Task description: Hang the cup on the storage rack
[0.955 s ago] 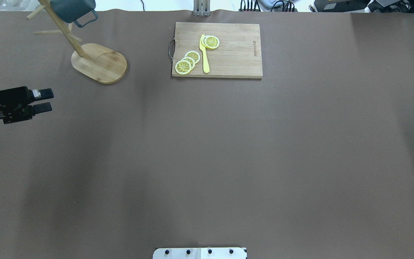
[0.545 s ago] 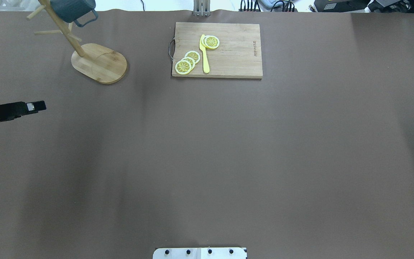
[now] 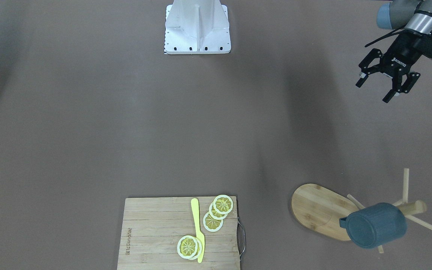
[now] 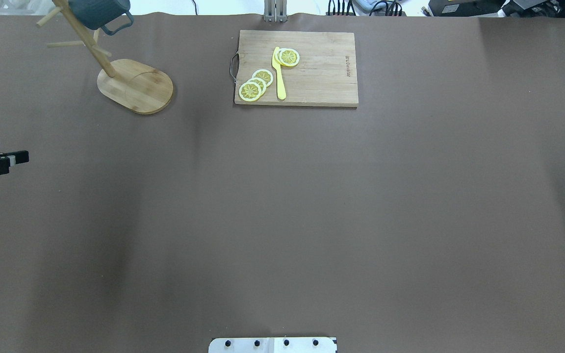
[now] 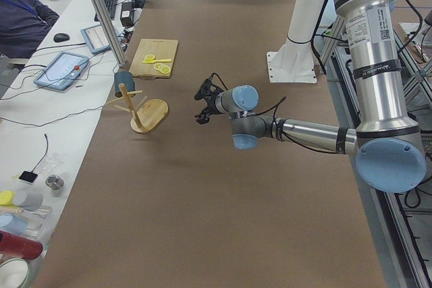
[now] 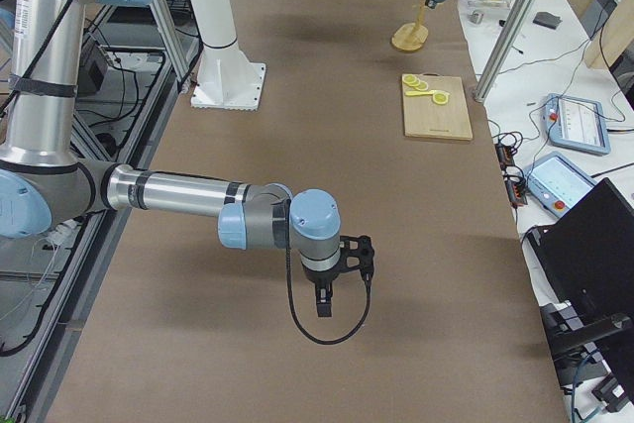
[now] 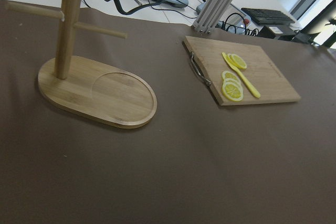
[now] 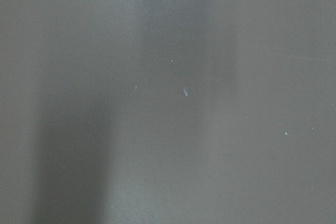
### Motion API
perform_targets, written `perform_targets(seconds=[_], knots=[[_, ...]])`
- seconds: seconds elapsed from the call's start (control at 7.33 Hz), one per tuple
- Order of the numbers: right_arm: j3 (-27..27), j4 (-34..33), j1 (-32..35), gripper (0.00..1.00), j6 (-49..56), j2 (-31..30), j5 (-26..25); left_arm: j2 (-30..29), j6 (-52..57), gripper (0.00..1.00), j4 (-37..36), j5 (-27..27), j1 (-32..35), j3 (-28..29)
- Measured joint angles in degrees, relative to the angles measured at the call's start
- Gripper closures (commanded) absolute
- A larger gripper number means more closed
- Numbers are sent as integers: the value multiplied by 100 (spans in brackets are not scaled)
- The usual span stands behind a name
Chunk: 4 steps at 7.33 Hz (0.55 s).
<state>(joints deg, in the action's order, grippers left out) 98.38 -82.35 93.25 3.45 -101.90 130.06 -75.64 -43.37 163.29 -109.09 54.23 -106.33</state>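
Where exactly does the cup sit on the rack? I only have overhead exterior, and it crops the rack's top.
Observer: The front-facing view shows the cup up on the storage rack, off the table, with its mouth toward the post.
Operator: Handle hooked on a peg?
Observer: The left wrist view shows the handle hanging below the body, with no peg visible through it.
Operator: Left gripper holding anything?
Observer: No. The front-facing view shows the left gripper open and empty, well clear of the rack.
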Motion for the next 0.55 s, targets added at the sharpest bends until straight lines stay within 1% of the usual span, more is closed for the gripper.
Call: perform_targets(seconds=[0.27, 0.41, 0.55], knots=[[-8, 0, 0, 0, -2, -2, 4, 112, 1535, 1, -930, -55, 540, -19], [-9, 0, 0, 0, -1, -7, 7, 119, 2267, 1, -1549, -283, 886, -51], [-11, 0, 0, 0, 1, -9, 9, 111, 2923, 1, -2247, -631, 1308, -125]])
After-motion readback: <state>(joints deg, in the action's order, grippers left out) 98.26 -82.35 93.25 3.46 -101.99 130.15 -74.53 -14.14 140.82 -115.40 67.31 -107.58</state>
